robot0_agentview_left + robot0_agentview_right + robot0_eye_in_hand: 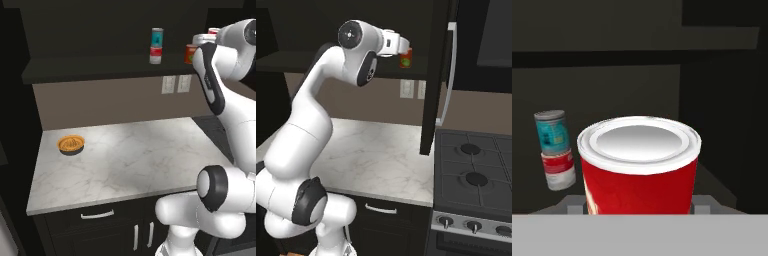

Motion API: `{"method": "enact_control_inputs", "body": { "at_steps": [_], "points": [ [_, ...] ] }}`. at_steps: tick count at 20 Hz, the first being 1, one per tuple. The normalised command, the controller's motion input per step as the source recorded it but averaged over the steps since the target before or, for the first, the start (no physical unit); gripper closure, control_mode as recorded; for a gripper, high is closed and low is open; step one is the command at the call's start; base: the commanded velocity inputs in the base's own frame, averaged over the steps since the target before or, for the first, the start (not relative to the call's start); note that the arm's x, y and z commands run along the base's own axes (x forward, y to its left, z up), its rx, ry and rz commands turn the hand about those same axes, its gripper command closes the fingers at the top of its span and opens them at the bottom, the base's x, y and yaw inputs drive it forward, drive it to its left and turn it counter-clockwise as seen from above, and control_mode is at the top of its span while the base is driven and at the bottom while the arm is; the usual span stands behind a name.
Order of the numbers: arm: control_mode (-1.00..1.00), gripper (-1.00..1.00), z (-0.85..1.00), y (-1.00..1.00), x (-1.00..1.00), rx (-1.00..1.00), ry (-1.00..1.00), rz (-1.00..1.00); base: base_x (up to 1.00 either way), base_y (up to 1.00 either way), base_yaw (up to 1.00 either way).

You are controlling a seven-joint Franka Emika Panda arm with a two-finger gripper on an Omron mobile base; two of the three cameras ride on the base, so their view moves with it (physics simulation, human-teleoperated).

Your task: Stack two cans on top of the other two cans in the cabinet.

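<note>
The teal-blue can (157,36) stands stacked on the red-and-white can (156,54) on the shelf of the black cabinet (75,67); the hand view shows this teal can (551,131) and two-tone can (558,171) at left. My gripper (639,205) is shut on the bright red can (639,165), one grey finger (574,205) on each side. In the base views the gripper (406,48) holds it higher than and to the right of the darker red-orange can (405,61), right of the stack. Whether the two touch, I cannot tell. My arm hides part of the red-orange can (190,54).
An orange bowl (71,144) sits at the left of the marble counter (125,160). Wall outlets (176,84) are under the shelf. A tall black panel with a long silver handle (448,75) hangs right of the gripper, above a stove (476,170).
</note>
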Motion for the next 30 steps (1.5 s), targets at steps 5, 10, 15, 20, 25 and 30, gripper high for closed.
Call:
{"method": "enact_control_inputs", "body": {
  "at_steps": [5, 10, 15, 20, 25, 30],
  "points": [
    [-1.0, 1.0, 0.0, -0.02, 0.24, 0.0, 0.0, 0.0, 0.0, 0.0, 0.0],
    [-1.0, 1.0, 0.0, 0.0, 0.24, 0.0, -0.02, 0.0, 0.0, 0.0, 0.0],
    [-1.0, 1.0, -0.06, -0.01, 0.17, 0.0, 0.0, 0.0, 0.0, 0.0, 0.0],
    [-1.0, 1.0, -0.02, -0.03, 0.22, 0.01, -0.01, 0.0, 0.0, 0.0, 0.0],
    [-1.0, 1.0, 0.0, -0.03, 0.27, 0.0, -0.01, 0.0, 0.0, 0.0, 0.0],
    [-1.0, 1.0, 0.0, -0.09, 0.28, 0.0, 0.0, 0.0, 0.0, 0.0, 0.0]
  ]
}}
